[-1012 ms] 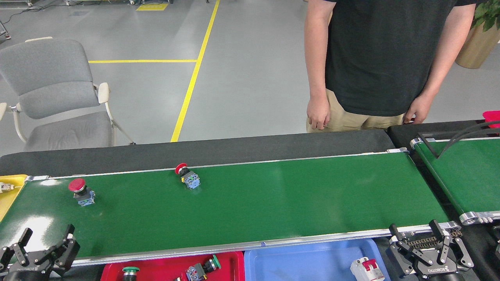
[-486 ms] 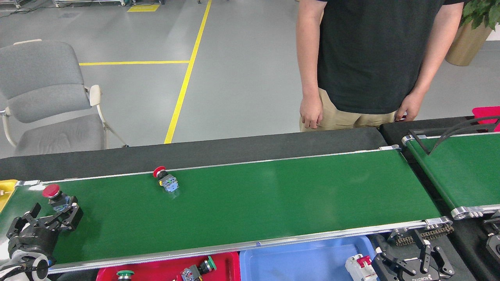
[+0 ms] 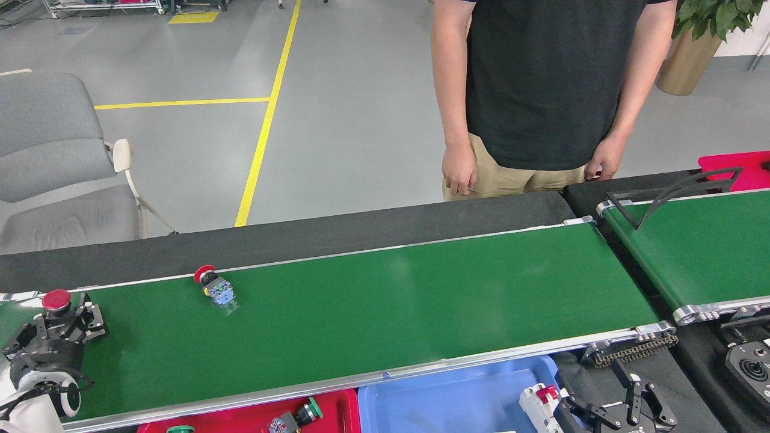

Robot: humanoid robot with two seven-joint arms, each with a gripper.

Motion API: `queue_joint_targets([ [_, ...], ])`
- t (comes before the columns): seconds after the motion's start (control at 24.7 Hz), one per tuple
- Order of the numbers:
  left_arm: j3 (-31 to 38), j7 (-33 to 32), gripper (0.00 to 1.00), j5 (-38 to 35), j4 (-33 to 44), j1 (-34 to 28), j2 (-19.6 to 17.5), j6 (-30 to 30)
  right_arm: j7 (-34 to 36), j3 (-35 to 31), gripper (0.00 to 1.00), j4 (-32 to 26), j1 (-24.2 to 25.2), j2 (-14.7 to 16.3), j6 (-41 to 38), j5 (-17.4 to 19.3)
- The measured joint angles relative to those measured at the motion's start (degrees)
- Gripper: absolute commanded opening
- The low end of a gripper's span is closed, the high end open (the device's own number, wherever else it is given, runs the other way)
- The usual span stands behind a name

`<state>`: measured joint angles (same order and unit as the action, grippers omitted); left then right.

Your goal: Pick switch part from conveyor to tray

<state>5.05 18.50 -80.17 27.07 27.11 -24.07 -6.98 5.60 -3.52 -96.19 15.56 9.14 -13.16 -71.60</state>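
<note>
While the left gripper (image 3: pixel 67 322) sits low over the far-left end of the conveyor (image 3: pixel 385 307), its fingers flank the body of a red-capped switch (image 3: pixel 57 300), whose mushroom head pokes up just beyond the fingertips. Whether the jaws have closed on the body or merely bracket it I cannot tell; the dark fingers hide the contact. That switch stands upright, cap up, so any grasp is across its lower block.

A second switch (image 3: pixel 215 285) lies on its side near the belt's far rail, well to the right of that gripper, its long axis running diagonally with the red cap toward the far-left. The left arm is much the nearer one to it.

The right gripper (image 3: pixel 625 409) rests low at the bottom right, off the belt, fingers apparently spread and empty, beside a blue tray (image 3: pixel 445 400). A red tray (image 3: pixel 240 418) lies under the near rail.
</note>
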Motion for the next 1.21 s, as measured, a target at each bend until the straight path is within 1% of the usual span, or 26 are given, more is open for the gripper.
queue_joint_targets([
  [0.08, 0.0, 0.24, 0.23, 0.18, 0.21, -0.4, 0.01, -0.37, -0.02, -0.14, 0.98, 0.0, 0.11, 0.0, 0.0, 0.0],
  [0.16, 0.0, 0.3, 0.12, 0.34, 1.64, -0.87, 0.15, -3.57, -0.02, -1.39, 0.98, 0.0, 0.12, 0.0, 0.01, 0.12],
  [0.2, -0.01, 0.35, 0.08, 0.42, 3.48, -1.54, 0.47, -5.46, -0.02, -2.63, 0.98, 0.0, 0.12, -0.04, 0.03, 0.16],
  [0.24, -0.08, 0.35, 0.07, 0.5, 6.83, -2.87, 1.06, -7.46, -0.03, -3.92, 0.98, 0.0, 0.14, -0.14, 0.09, 0.21],
  [0.32, -0.34, -0.09, 0.08, 0.52, 17.51, -7.02, 2.52, -11.17, -0.04, -6.05, 0.98, 0.0, 0.35, -0.28, 0.32, 0.23],
  [0.4, -0.49, -0.57, 0.09, 0.52, 32.98, -13.09, 3.0, -16.44, -0.05, -8.21, 0.98, 0.0, 0.75, -0.44, 0.46, 0.24],
  [0.45, -0.49, -0.68, 0.1, 0.52, 41.2, -17.24, 3.07, -20.03, -0.05, -9.24, 0.98, 0.0, 1.09, -0.46, 0.55, 0.24],
  [0.49, -0.5, -0.89, 0.17, 0.51, 48.34, -21.24, 3.36, -23.96, -0.06, -10.0, 0.98, 0.0, 1.26, -0.52, 0.66, 0.25],
  [0.53, -0.82, -1.21, 0.28, 0.49, 55.09, -25.53, 4.27, -27.63, -0.06, -10.42, 0.98, 0.01, 1.34, -0.53, 0.66, 0.29],
  [0.57, -1.67, -1.48, 0.35, 0.49, 60.2, -29.28, 5.39, -31.05, -0.06, -10.54, 0.98, 0.01, 1.33, -0.55, 0.66, 0.31],
  [0.61, -3.3, -2.12, 0.59, 0.39, 64.17, -32.44, 6.45, -33.54, -0.06, -10.54, 0.98, 0.0, 1.33, -0.6, 0.66, 0.32],
  [0.65, -5.16, -2.97, 0.85, 0.31, 66.39, -34.03, 6.94, -34.95, -0.06, -10.54, 0.98, -0.11, 1.32, -0.81, 0.72, 0.32],
  [0.69, -7.06, -4.08, 1.0, 0.3, 67.74, -34.54, 7.14, -36.03, -0.06, -10.53, 0.98, -0.36, 1.33, -1.19, 0.78, 0.32],
  [0.81, -10.91, -6.42, 1.0, 0.3, 68.94, -35.06, 8.14, -36.29, -0.06, -10.55, 0.98, -1.72, 1.84, -1.58, 0.66, 0.33],
  [1.01, -10.97, -7.4, 1.0, 0.32, 69.04, -36.37, 8.41, -34.14, -0.07, -10.55, 0.98, -2.03, 2.12, -1.77, 0.4, 0.33],
  [1.09, -8.57, -7.46, 1.0, 0.5, 69.03, -36.39, 9.7, -29.6, 0.07, -10.56, 0.98, -2.24, 2.29, -2.5, 0.2, 0.33],
  [1.21, -1.27, -7.49, 1.0, 0.45, 67.47, -36.18, 10.08, -19.91, -0.04, -10.57, 0.98, -2.54, 2.39, -3.01, 0.15, 0.33],
])
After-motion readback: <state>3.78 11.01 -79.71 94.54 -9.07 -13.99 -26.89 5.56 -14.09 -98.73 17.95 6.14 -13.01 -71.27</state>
